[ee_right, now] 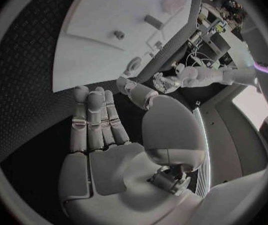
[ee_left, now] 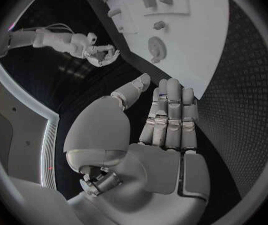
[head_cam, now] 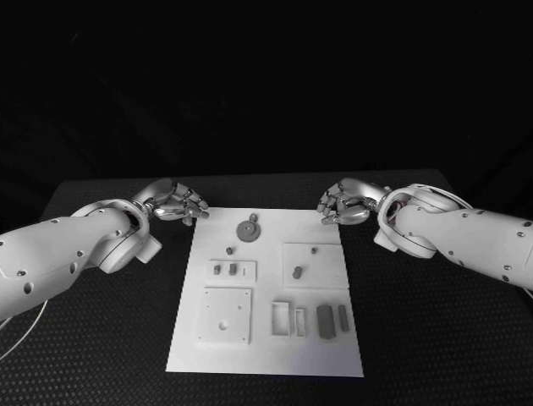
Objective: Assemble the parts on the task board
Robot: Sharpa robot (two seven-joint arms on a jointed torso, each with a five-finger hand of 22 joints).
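Observation:
The white task board (head_cam: 266, 355) lies in the middle of the black table. Near its far edge lies a grey round disc (head_cam: 250, 229), with a small peg (head_cam: 229, 249) beside it. Two small pieces (head_cam: 224, 269) stand on a raised plate, another piece (head_cam: 297, 272) on a square plate. Two dark bars (head_cam: 332, 320) lie at the near right. My left hand (head_cam: 175, 203) hovers at the board's far left corner and my right hand (head_cam: 346, 203) at its far right corner. Both hold nothing; the fingers of the left hand (ee_left: 168, 117) and the right hand (ee_right: 99, 122) are partly curled.
A square plate with a hole (head_cam: 225, 315) and two upright frames (head_cam: 288, 318) sit on the board's near half. Dotted black matting (head_cam: 84, 338) surrounds the board on both sides. The disc (ee_left: 156, 46) lies just ahead of my left hand's fingers.

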